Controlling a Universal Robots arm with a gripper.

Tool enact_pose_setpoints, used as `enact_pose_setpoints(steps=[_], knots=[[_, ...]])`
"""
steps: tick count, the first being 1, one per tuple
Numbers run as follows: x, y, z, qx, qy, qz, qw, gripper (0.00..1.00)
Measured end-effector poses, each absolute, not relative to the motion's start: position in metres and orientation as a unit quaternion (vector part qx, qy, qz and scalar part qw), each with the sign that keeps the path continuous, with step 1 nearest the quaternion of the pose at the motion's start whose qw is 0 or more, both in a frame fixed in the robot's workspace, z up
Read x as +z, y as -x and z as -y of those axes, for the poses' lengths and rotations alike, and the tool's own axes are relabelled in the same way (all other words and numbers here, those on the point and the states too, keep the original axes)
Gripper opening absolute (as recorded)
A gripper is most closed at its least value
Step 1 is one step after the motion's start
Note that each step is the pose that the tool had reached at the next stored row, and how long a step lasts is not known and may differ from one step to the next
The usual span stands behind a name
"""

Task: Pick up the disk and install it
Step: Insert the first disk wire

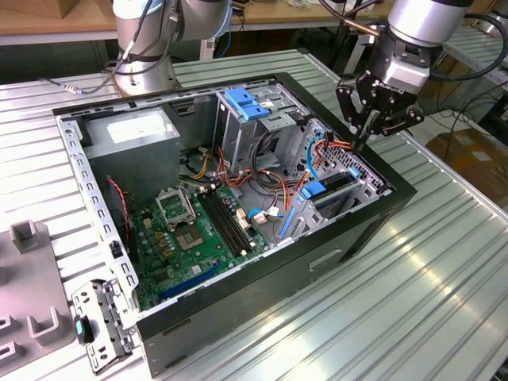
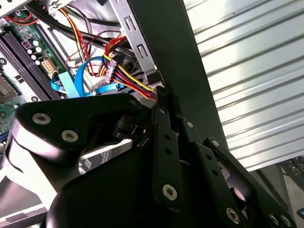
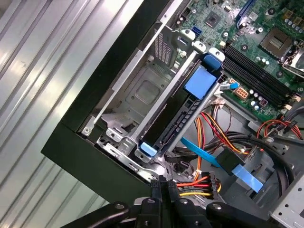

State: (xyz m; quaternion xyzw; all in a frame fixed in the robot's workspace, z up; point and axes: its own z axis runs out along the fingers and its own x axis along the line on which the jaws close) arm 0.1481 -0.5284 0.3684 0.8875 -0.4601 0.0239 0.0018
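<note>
Ribbed metal table (image 1: 444, 270) (wooden workbench (image 1: 40, 22) behind)

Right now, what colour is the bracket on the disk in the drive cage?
The bracket is bright blue; it shows clearest in the first wrist view.

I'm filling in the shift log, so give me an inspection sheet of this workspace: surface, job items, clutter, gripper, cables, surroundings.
Surface: ribbed metal table, carrying the open computer case.
Job's things: disk in its blue bracket sits edge-on in the drive cage.
Clutter: grey fixture blocks and a loose metal panel at the exterior view's left.
Grippers: gripper above the cage corner, fingers closed on the wire bundle, holding it.
Cables: red, yellow and orange bundle; flat blue cable.
Surroundings: arm base; benches behind.
</note>
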Motion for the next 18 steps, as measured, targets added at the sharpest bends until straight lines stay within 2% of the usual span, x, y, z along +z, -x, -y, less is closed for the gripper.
enact_pose_setpoints(steps=[18], knots=[[0.3660, -0.1413, 0.5284, 0.023, -0.815, 0.579, 0.005, 0.17]])
